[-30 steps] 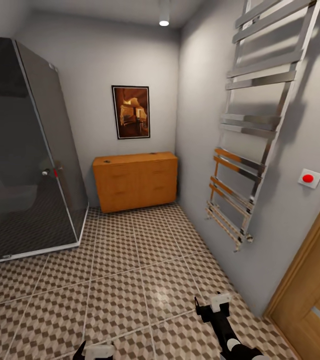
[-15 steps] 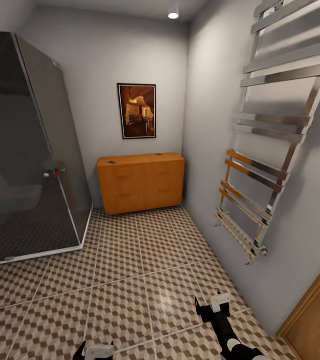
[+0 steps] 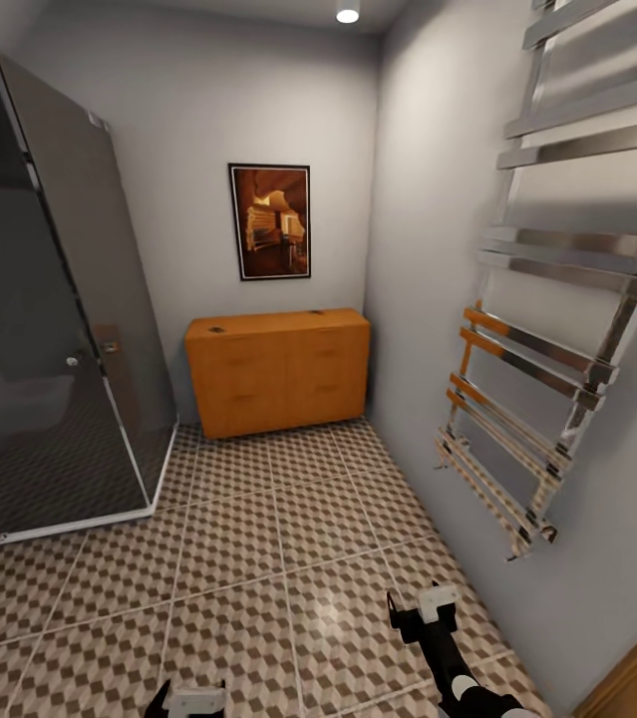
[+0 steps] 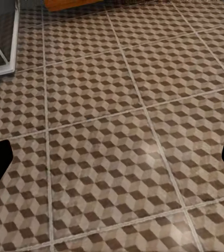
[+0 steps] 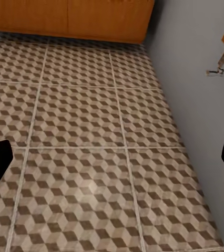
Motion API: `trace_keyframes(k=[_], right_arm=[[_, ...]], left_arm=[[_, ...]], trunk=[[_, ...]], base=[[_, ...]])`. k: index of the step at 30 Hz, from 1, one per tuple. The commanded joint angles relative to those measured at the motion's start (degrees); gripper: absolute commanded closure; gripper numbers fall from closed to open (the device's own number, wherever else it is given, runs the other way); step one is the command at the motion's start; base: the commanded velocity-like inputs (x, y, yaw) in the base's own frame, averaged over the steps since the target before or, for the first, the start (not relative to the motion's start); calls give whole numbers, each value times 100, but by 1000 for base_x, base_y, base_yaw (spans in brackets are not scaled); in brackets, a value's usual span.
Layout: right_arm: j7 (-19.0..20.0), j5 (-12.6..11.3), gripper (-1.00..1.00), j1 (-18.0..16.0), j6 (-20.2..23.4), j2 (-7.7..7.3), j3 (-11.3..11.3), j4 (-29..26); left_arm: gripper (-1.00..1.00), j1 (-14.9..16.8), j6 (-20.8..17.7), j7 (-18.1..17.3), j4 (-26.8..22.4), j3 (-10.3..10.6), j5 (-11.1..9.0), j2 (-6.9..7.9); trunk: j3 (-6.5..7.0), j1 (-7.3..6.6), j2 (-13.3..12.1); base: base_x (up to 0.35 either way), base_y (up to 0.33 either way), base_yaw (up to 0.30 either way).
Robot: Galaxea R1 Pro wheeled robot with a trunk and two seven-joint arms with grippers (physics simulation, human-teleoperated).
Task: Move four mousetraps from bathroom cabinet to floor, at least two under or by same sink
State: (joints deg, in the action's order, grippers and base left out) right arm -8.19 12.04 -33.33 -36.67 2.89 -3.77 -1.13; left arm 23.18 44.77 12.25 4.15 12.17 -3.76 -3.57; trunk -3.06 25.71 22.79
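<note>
— Tiled bathroom floor (image 3: 258, 558) in a cube pattern, running up to an orange-brown cabinet (image 3: 278, 371) against the far wall at 12 o'clock. Dark glass shower (image 3: 49, 329) at 10 o'clock, chrome towel rail (image 3: 547, 339) at 2 o'clock, framed picture (image 3: 270, 221) above the cabinet.

— And the mousetraps?

— Cannot tell for certain. Two small dark marks on the cabinet top, too small to name; drawers shut.

— Grippers?

— Left gripper (image 3: 195, 698) at 7 o'clock, right gripper (image 3: 426, 610) at 5 o'clock, both low over bare tile. Spread wide and holding nothing, going by the dark fingertips at opposite edges of each wrist view.

— Which arm nearer?

— Well apart from the cabinet, both of them. Right reaching further forward, so probably nearer. Cabinet's long axis lying 9 to 3 across the path, straight ahead of the jaws. Likely step: closing the gap first.
</note>
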Motion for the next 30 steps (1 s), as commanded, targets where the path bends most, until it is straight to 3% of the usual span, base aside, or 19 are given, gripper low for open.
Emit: trace_keyframes(k=[1,7,22,30], right_arm=[[-60,35,-100,-7,-6,-1,-36,7],[-60,35,-100,-7,-7,1,-36,7],[-60,34,-100,-7,-6,1,-36,7],[-60,35,-100,-7,-6,-7,-36,7]], left_arm=[[-100,13,32,15,22,49,-37,-4],[-100,12,32,15,24,49,-37,-4],[-100,11,32,15,23,53,-37,-4],[-100,11,32,15,23,51,-37,-4]], trunk=[[-13,7,13],[-13,7,13],[-41,7,13],[-44,7,13]], base=[[331,0,0],[331,0,102],[331,0,238],[331,0,50]])
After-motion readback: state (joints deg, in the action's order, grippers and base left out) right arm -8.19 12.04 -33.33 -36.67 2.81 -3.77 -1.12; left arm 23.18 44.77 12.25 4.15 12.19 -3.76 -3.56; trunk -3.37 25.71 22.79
